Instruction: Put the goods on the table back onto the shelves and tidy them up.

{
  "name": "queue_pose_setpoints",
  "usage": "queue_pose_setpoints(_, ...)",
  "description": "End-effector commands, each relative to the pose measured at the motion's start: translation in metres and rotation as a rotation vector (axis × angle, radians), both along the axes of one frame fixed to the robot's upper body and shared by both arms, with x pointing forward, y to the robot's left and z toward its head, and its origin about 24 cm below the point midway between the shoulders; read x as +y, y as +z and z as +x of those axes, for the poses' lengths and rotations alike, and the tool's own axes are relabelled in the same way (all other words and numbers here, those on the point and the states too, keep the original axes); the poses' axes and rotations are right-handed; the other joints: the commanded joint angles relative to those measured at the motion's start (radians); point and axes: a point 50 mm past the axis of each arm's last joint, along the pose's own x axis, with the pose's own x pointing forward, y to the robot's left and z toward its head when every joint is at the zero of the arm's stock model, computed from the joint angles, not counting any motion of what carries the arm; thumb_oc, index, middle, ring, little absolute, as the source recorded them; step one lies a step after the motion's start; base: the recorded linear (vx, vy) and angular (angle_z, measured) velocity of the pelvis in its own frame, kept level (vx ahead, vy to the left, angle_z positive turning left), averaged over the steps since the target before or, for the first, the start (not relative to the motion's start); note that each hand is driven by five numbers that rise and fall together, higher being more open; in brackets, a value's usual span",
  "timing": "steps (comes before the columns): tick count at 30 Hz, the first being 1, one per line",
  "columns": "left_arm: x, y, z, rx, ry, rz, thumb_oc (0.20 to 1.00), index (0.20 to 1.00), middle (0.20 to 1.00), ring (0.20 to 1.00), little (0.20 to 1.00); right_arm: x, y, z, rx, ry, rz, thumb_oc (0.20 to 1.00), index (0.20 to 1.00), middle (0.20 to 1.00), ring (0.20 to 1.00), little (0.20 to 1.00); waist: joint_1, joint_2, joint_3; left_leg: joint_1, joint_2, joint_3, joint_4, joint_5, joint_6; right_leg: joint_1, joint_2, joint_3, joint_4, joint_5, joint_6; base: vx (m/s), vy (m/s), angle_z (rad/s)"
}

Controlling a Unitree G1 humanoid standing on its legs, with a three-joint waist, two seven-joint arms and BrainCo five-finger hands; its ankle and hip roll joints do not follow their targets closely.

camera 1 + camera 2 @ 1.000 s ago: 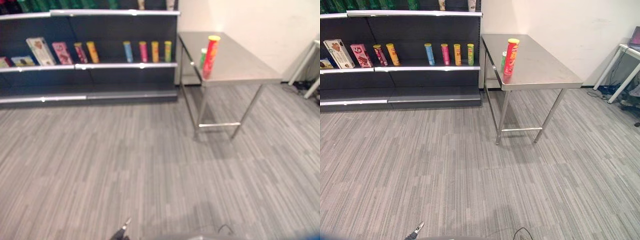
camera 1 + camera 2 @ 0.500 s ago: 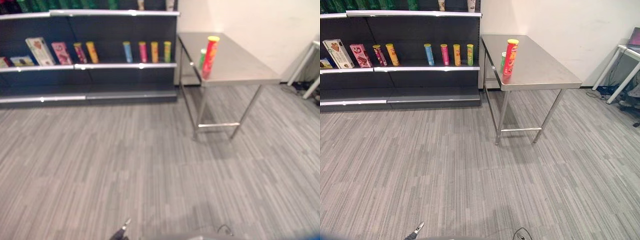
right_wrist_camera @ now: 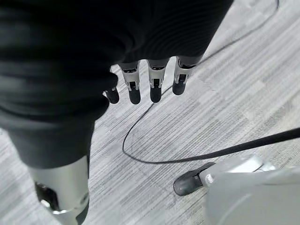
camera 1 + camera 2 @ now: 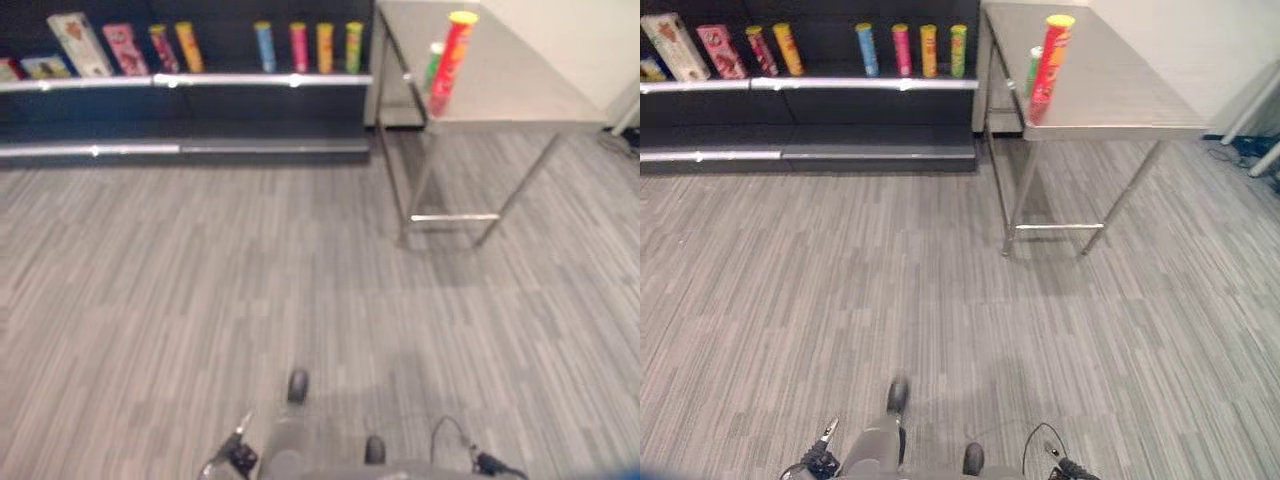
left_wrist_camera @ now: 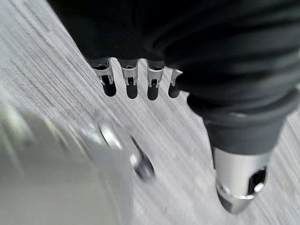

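Left hand: in its wrist view I see my left hand (image 5: 140, 84) hanging over the floor, fingers relaxed and straight, holding nothing.
Right hand: my right hand (image 3: 145, 84) hangs the same way, fingers loose, empty.
Floor: grey striped floor (image 4: 840, 300) fills the middle of the frame between me and the furniture.
Goods: a tall red can (image 4: 1050, 65) stands upright near the left edge of the steel table (image 4: 1120, 100), upper right of the frame; a smaller green can (image 4: 1034, 66) stands just behind it, partly hidden.
Shelves: the dark shelves (image 4: 840, 84) are in the upper left, with a row of upright cans (image 4: 908, 48) and boxes (image 4: 690, 45) on them.
Handling: I judge the red can light, stiff and smooth, easy to tip because it is tall and narrow.
Hold: I would take it around the middle of the body, thumb opposite the fingers, not at the lid.
Progress: nothing is picked yet; both cans are well apart from my hands.
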Motion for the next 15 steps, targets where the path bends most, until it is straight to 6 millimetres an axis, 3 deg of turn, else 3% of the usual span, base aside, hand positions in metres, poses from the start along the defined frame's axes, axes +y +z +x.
queue_pose_setpoints(1,0.011,0.003,0.001,-0.044,0.085,0.027,1.0,1.0,1.0,1.0,1.0,0.001,-0.002,-0.011,0.046,0.004,-0.009,1.0,1.0,1.0,1.0,1.0,0.051,-0.027,-0.055,-0.174,-0.034,-0.01,0.014,0.137,0.049,0.166,-0.068,-0.001,0.072,-0.155,0.094,0.6,0.405,-0.13)
queue_pose_setpoints(2,0.01,0.002,-0.004,-0.04,0.135,0.027,1.0,1.0,1.0,1.0,1.0,0.004,-0.004,-0.017,0.063,0.026,0.005,1.0,1.0,1.0,1.0,1.0,0.056,-0.032,-0.086,-0.147,-0.029,-0.023,0.01,0.122,0.052,0.189,-0.087,0.022,0.079,-0.163,0.11,0.64,0.526,-0.45)
queue_pose_setpoints(3,0.013,0.002,-0.003,-0.031,0.122,0.037,1.0,1.0,1.0,1.0,1.0,0.009,-0.006,-0.028,0.087,0.035,0.023,1.0,1.0,1.0,1.0,1.0,0.046,-0.027,-0.118,-0.11,-0.035,-0.033,0.04,0.193,0.055,0.193,-0.119,0.049,0.11,-0.154,0.137,0.65,0.526,-0.53)
queue_pose_setpoints(4,0.013,0.002,-0.003,-0.031,0.122,0.037,1.0,1.0,1.0,1.0,1.0,0.009,-0.006,-0.028,0.087,0.035,0.023,1.0,1.0,1.0,1.0,1.0,0.047,-0.03,-0.118,-0.109,-0.036,-0.031,0.04,0.192,0.056,0.192,-0.122,0.05,0.111,-0.156,0.138,0.81,0.709,-0.99)
queue_pose_setpoints(5,0.026,0.004,-0.011,-0.002,0.167,0.073,1.0,1.0,1.0,1.0,1.0,0.015,-0.009,-0.038,0.11,0.015,0.059,1.0,1.0,1.0,1.0,1.0,0.033,-0.059,-0.155,-0.085,-0.078,-0.024,0.098,0.181,0.081,0.18,-0.188,0.074,0.155,-0.059,0.175,0.43,0.367,-0.92)
queue_pose_setpoints(6,0.026,0.004,-0.011,-0.002,0.167,0.073,1.0,1.0,1.0,1.0,1.0,0.016,-0.009,-0.038,0.109,0.015,0.06,1.0,1.0,1.0,1.0,1.0,0.035,-0.058,-0.157,-0.088,-0.077,-0.023,0.1,0.181,0.082,0.178,-0.188,0.076,0.153,-0.056,0.176,0.6,0.52,-1.16)
queue_pose_setpoints(8,0.025,0.006,0.002,-0.033,0.123,0.083,1.0,1.0,1.0,1.0,1.0,0.021,-0.01,-0.038,0.104,0.0,0.081,1.0,1.0,1.0,1.0,1.0,0.018,-0.073,-0.167,-0.049,-0.113,0.016,0.147,0.132,0.114,0.111,-0.252,0.089,0.29,0.15,0.193,0.38,0.383,-0.68)
queue_pose_setpoints(10,0.022,0.01,0.024,-0.053,0.014,0.116,1.0,1.0,1.0,1.0,1.0,0.025,-0.01,-0.028,0.085,0.022,0.079,1.0,1.0,1.0,1.0,1.0,-0.002,-0.057,-0.158,0.015,-0.126,0.064,0.181,0.067,0.155,0.047,-0.341,0.03,0.448,0.356,0.176,0.43,0.57,-0.46)
queue_pose_setpoints(11,0.022,0.012,0.032,-0.068,-0.039,0.126,1.0,1.0,1.0,1.0,1.0,0.027,-0.009,-0.02,0.056,0.033,0.079,1.0,1.0,1.0,1.0,1.0,-0.013,-0.043,-0.155,0.056,-0.137,0.077,0.177,0.042,0.173,0.028,-0.378,-0.022,0.491,0.371,0.16,0.4,0.621,-0.52)
queue_pose_setpoints(12,0.021,0.012,0.033,-0.065,-0.077,0.134,1.0,1.0,1.0,1.0,1.0,0.032,-0.008,-0.008,0.023,0.068,0.082,1.0,1.0,1.0,1.0,1.0,-0.032,-0.029,-0.145,0.105,-0.142,0.083,0.164,0.024,0.19,-0.027,-0.381,-0.031,0.566,0.393,0.151,0.4,0.552,-0.34)
queue_pose_setpoints(13,0.02,0.011,0.03,-0.05,-0.117,0.134,1.0,1.0,1.0,1.0,1.0,0.038,-0.007,0.007,-0.034,0.12,0.087,1.0,1.0,1.0,1.0,1.0,-0.056,-0.013,-0.133,0.147,-0.141,0.08,0.146,0.014,0.198,-0.103,-0.329,-0.02,0.624,0.327,0.128,0.43,0.485,-0.3)
queue_pose_setpoints(14,0.018,0.009,0.025,-0.032,-0.161,0.128,1.0,1.0,1.0,1.0,1.0,0.046,-0.004,0.022,-0.1,0.171,0.099,1.0,1.0,1.0,1.0,1.0,-0.078,-0.002,-0.122,0.189,-0.142,0.071,0.127,0.004,0.202,-0.17,-0.245,-0.028,0.629,0.195,0.102,0.41,0.338,-0.38)
queue_pose_setpoints(15,0.017,0.008,0.02,-0.012,-0.195,0.122,1.0,1.0,1.0,1.0,1.0,0.049,-0.003,0.026,-0.131,0.187,0.104,1.0,1.0,1.0,1.0,1.0,-0.091,-0.001,-0.113,0.215,-0.148,0.06,0.12,-0.004,0.203,-0.197,-0.197,-0.035,0.619,0.133,0.105,0.4,0.243,-0.33)
